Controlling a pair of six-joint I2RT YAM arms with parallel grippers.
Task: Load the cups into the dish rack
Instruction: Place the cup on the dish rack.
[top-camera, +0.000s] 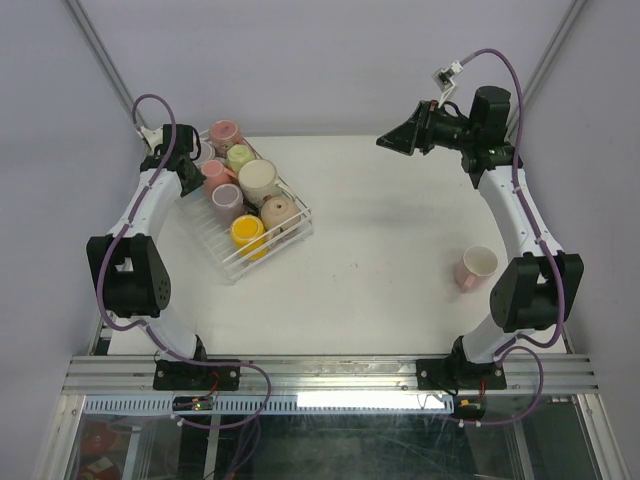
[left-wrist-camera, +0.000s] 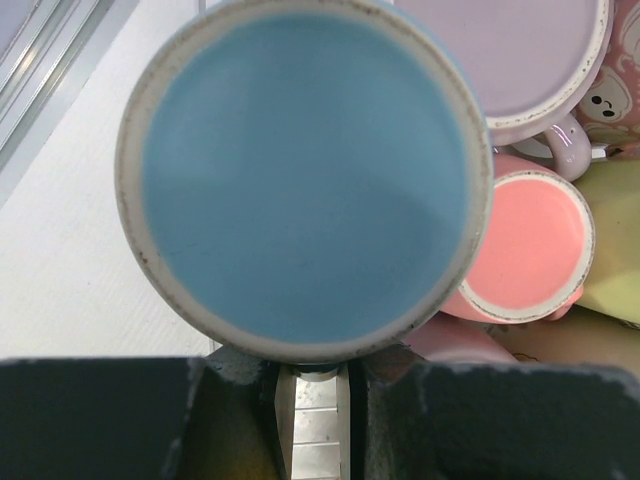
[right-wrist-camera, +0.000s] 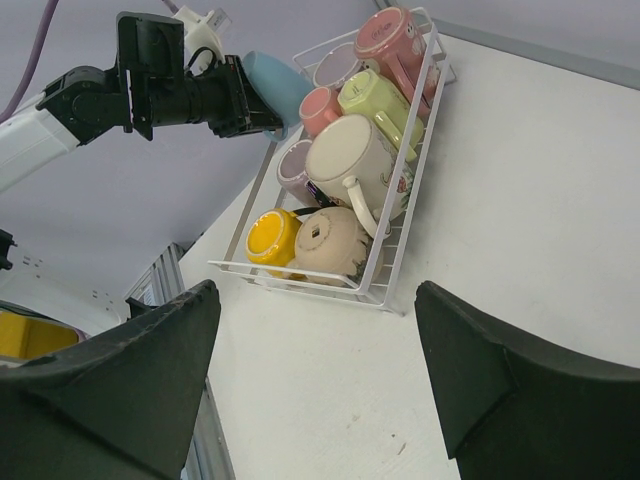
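Observation:
My left gripper (left-wrist-camera: 320, 375) is shut on a light blue cup (left-wrist-camera: 300, 180), whose round base fills the left wrist view. In the right wrist view the blue cup (right-wrist-camera: 275, 85) hangs over the far left end of the dish rack (right-wrist-camera: 395, 270). The white wire dish rack (top-camera: 300, 215) holds several cups, among them a yellow one (top-camera: 247, 231), a beige one (top-camera: 279, 212), a cream one (top-camera: 259, 181), a green one (top-camera: 240, 156) and a pink one (top-camera: 224, 132). A loose pink cup (top-camera: 476, 266) lies on the table at the right. My right gripper (top-camera: 385, 142) hangs open and empty high at the back right.
The right arm's lower links (top-camera: 530, 290) stand just beside the loose pink cup. Pink (left-wrist-camera: 525, 245) and lilac (left-wrist-camera: 520, 50) cups sit close to the right of the held blue cup. The wall runs along the back of the white table (top-camera: 400, 260).

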